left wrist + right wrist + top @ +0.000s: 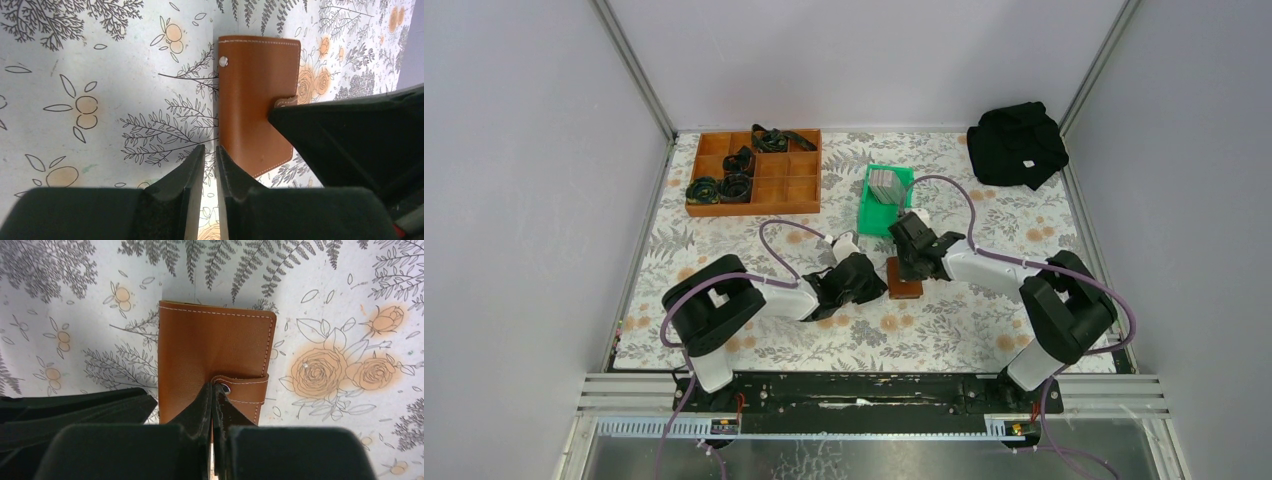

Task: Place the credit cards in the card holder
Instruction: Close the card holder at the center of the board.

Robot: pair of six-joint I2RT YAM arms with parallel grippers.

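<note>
My right hand, clenched, noses the snap tab of the card holder, likely to unfasten it. My left hand sits at its edge; whether it grips, I cannot tell.

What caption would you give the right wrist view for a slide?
The shut right gripper meets the snap tab of a closed brown leather card holder lying on a floral tablecloth.

Black-white arms, seemingly purple cables
</note>
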